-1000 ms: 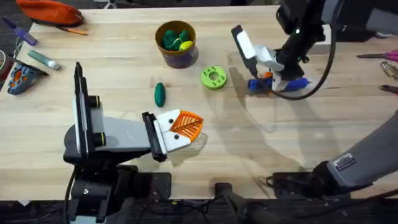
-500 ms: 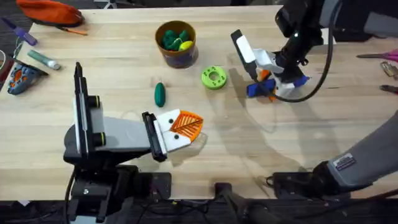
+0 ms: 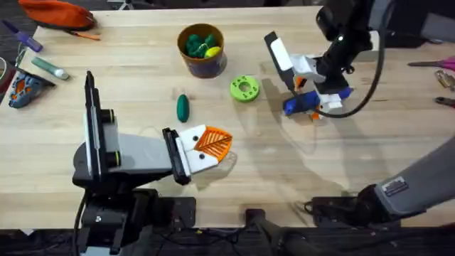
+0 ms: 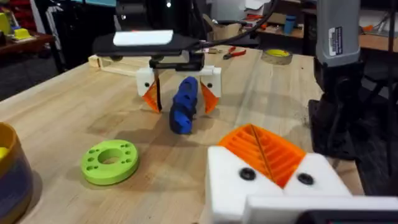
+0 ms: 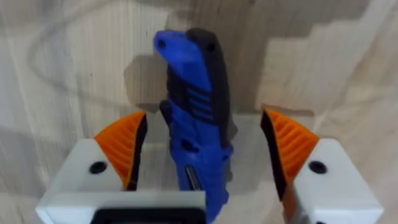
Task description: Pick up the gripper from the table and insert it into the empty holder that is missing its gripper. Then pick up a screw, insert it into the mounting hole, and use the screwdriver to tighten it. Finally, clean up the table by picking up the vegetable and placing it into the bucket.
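Observation:
The blue screwdriver (image 3: 316,102) lies on the table at the right. My right gripper (image 3: 307,99) is open and straddles it, one orange pad on each side with a gap; up close the screwdriver (image 5: 196,130) sits between the fingers (image 5: 121,149). My left gripper (image 3: 212,144) rests low near the front centre, shut, its orange tips pressed together (image 4: 261,149). The dark green vegetable (image 3: 183,107) lies just beyond it. The bucket (image 3: 201,65) stands at the back centre with toy vegetables inside. The loose gripper piece, the empty holder and the screw are out of view.
A lime-green ring disc (image 3: 244,88) lies between the bucket and the screwdriver. An orange pouch (image 3: 57,13) and small tools (image 3: 48,67) sit at the far left. Pliers (image 3: 442,65) lie at the right edge.
My right gripper has shifted slightly toward the near edge, and the screwdriver between its fingers has turned a little. The left arm has not moved.

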`<action>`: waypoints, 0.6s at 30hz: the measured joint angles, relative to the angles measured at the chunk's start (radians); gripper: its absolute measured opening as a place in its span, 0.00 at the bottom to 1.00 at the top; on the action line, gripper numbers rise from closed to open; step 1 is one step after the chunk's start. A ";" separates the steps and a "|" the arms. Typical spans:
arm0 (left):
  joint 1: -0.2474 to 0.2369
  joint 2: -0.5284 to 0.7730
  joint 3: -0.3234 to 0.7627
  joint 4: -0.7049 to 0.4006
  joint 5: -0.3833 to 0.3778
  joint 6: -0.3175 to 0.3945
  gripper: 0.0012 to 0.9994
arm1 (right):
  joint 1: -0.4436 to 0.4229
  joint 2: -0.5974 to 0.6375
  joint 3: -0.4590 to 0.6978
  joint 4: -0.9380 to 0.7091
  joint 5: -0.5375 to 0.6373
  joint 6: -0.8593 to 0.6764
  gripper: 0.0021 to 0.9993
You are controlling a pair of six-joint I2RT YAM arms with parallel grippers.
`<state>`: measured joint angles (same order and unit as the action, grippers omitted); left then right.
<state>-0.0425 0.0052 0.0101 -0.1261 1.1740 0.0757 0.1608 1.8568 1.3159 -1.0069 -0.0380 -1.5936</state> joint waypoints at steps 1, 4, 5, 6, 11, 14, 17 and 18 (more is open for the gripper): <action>0.000 0.000 0.000 0.000 0.000 0.000 0.01 | 0.000 -0.017 0.000 0.000 0.000 0.004 0.99; 0.000 0.000 0.000 0.000 0.000 0.000 0.01 | 0.000 -0.086 0.002 -0.001 -0.011 0.035 0.99; 0.000 0.000 0.000 0.000 0.000 0.000 0.01 | 0.000 -0.110 0.005 -0.003 -0.018 0.049 0.99; 0.000 0.000 0.000 0.000 0.000 0.000 0.01 | 0.000 -0.135 0.011 -0.004 -0.028 0.067 0.99; 0.000 0.000 0.000 0.000 0.000 0.000 0.01 | 0.014 -0.247 0.087 0.012 -0.081 0.237 0.99; 0.000 0.000 0.000 0.000 0.000 0.000 0.01 | 0.038 -0.302 0.153 0.081 -0.099 0.405 0.99; 0.000 0.000 0.000 0.000 0.000 0.000 0.01 | 0.059 -0.335 0.217 0.155 -0.112 0.575 0.99; 0.000 0.000 0.000 0.000 0.000 0.000 0.01 | 0.065 -0.341 0.238 0.182 -0.116 0.637 0.99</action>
<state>-0.0425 0.0051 0.0101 -0.1261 1.1740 0.0757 0.2262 1.5159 1.5541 -0.8245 -0.1541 -0.9569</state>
